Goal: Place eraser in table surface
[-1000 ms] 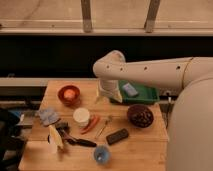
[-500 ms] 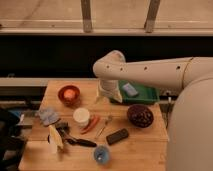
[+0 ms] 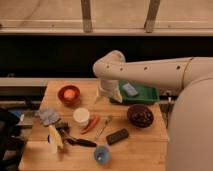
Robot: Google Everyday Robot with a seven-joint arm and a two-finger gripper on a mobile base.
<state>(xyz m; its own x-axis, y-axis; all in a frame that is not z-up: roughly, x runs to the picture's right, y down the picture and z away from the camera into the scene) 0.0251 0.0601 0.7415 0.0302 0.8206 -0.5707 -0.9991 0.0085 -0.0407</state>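
Observation:
The eraser (image 3: 117, 136), a small flat black block, lies on the light wooden table surface (image 3: 140, 150) near the front, just left of and below the dark bowl (image 3: 140, 116). My gripper (image 3: 109, 93) hangs at the end of the white arm over the back middle of the table, beside the green tray's left end. It is well apart from the eraser, behind it and a little to its left. I see nothing in the gripper.
A green tray (image 3: 146, 95) with a pale blue-grey pad (image 3: 130, 89) sits at the back right. An orange bowl (image 3: 69, 94), a white cup (image 3: 81, 116), a carrot (image 3: 90, 124), a fork (image 3: 104, 126), a black-handled utensil (image 3: 80, 142), a blue cup (image 3: 102, 155) and a bluish cloth (image 3: 48, 116) lie to the left.

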